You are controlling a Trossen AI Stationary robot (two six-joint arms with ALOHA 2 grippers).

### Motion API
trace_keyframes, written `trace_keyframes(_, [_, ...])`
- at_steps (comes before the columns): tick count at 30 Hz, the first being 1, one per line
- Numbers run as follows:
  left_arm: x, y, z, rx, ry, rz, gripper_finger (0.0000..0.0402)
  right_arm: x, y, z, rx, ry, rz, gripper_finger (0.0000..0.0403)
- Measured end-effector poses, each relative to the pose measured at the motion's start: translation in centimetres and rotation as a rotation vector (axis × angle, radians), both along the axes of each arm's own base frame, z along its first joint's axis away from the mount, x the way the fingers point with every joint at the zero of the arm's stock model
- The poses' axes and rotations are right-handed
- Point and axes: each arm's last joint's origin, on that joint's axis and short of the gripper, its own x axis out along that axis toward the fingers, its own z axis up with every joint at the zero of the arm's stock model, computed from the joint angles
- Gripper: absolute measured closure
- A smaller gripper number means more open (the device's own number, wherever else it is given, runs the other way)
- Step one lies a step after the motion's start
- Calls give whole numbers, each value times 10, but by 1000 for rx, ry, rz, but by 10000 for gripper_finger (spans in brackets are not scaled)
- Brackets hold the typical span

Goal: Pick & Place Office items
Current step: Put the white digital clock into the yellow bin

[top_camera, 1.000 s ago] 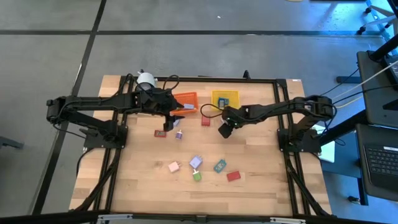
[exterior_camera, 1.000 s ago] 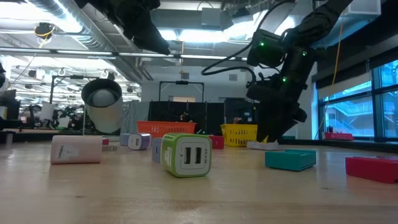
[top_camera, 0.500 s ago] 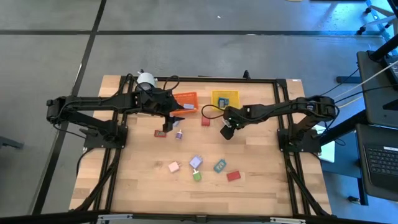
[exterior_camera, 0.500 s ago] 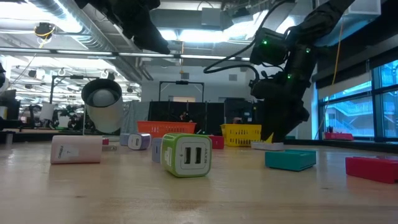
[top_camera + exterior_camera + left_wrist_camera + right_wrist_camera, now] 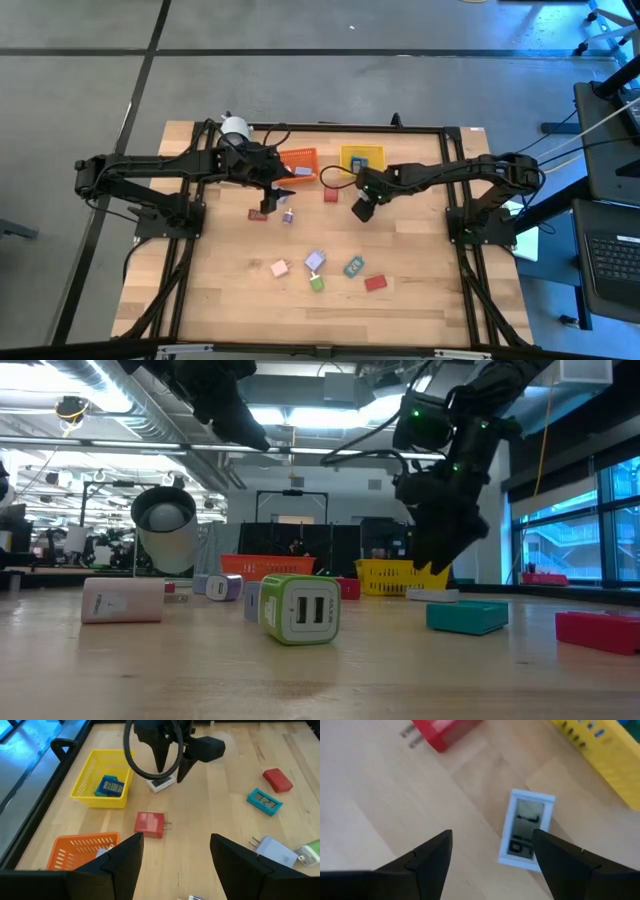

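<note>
A small white digital clock (image 5: pixel 525 832) lies flat on the wood table, and my right gripper (image 5: pixel 492 865) hovers open just above it, one finger to each side, touching nothing. The same clock (image 5: pixel 161 783) shows below my right gripper (image 5: pixel 167 762) in the left wrist view. A red charger (image 5: pixel 331 195) lies beside it. My left gripper (image 5: pixel 267 207) hangs open and bare in front of the orange bin (image 5: pixel 298 163). More small items lie toward the near edge: a green charger (image 5: pixel 300 608), a teal clock (image 5: pixel 352 267) and a red block (image 5: pixel 375 283).
A yellow mesh bin (image 5: pixel 102 777) holding a blue clock (image 5: pixel 110 786) stands at the far edge next to the orange bin. A white cylinder (image 5: pixel 234 128) stands at the far left corner. A pink block (image 5: pixel 280 267) and a lilac charger (image 5: pixel 315 261) lie mid-table. Bare wood shows along the near edge.
My right gripper has risen a little from the table top, and the white clock has stayed lying on the wood below it.
</note>
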Motion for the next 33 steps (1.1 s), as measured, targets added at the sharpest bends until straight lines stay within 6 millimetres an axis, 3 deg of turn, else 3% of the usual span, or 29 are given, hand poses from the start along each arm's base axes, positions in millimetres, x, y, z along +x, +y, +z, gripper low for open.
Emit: trace_keyframes(33, [0,0,0,-9,-2,5,176,-2,-8,-12,-22,69,-38,128])
